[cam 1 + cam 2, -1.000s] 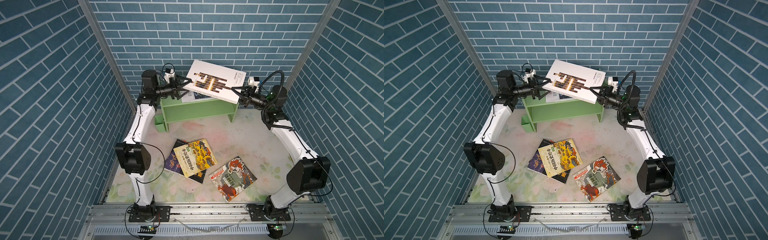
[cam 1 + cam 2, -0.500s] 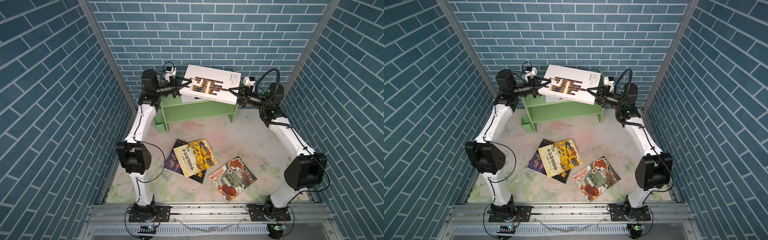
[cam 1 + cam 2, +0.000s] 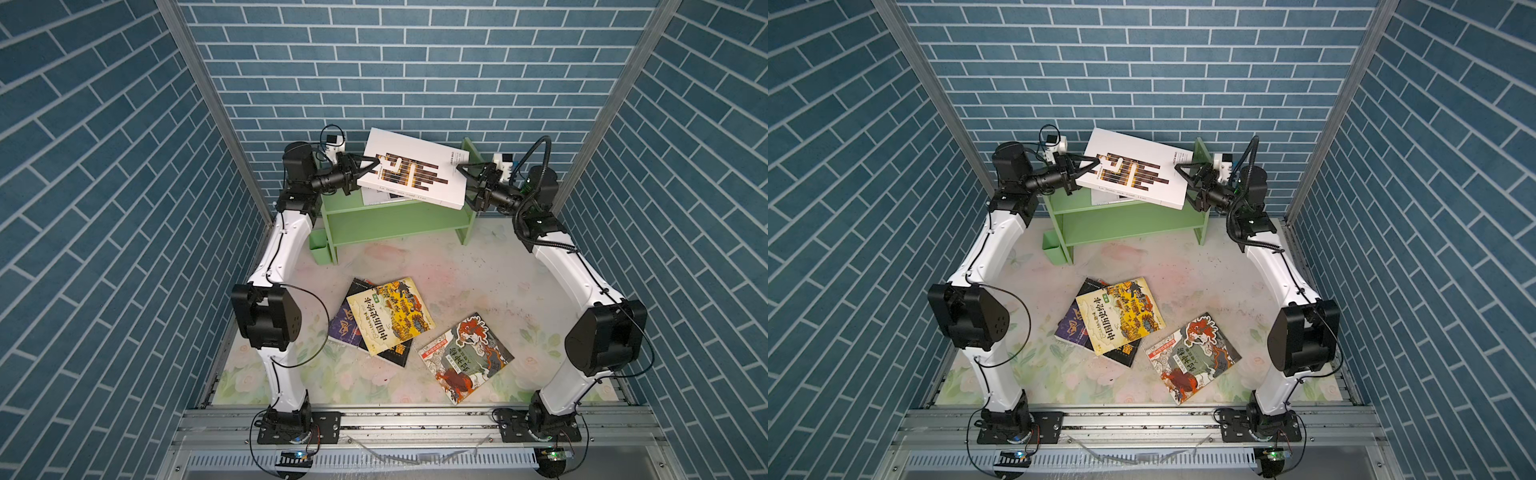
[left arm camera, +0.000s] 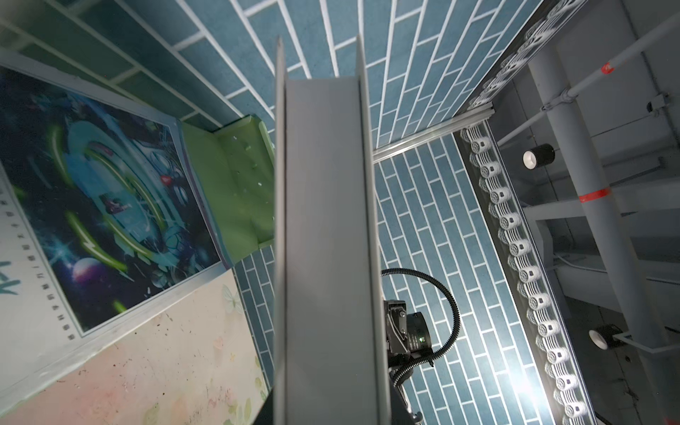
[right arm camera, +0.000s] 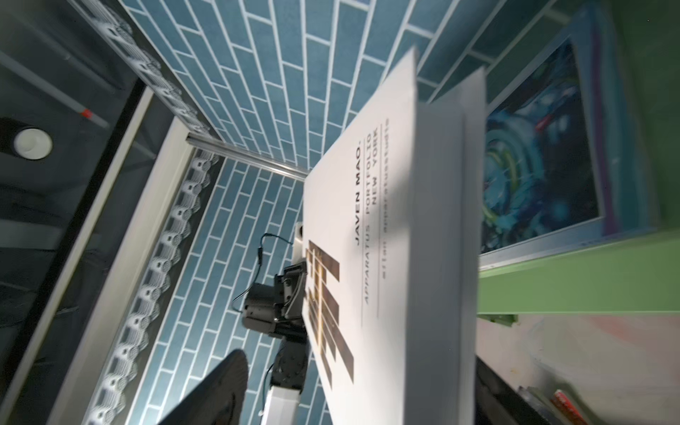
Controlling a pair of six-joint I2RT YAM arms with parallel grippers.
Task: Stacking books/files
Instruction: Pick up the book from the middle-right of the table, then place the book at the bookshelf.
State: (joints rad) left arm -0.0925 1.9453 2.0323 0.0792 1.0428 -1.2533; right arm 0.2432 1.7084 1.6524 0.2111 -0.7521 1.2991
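Your left gripper (image 3: pixel 370 166) is clamping the left edge of the white book (image 3: pixel 415 166); your right gripper (image 3: pixel 462 180) is standing with jaws apart at its right edge. The book is tilting above the green shelf (image 3: pixel 390 220) at the back edge of the flowered mat (image 3: pixel 457 270), brick walls (image 3: pixel 415 62) closing round. The wrist views are showing a blue space-cover book (image 4: pixel 110 202) beneath.

A light green wooden shelf (image 3: pixel 395 224) stands before the blue brick-patterned back wall (image 3: pixel 415 62), on a pale floral tabletop (image 3: pixel 478 282).
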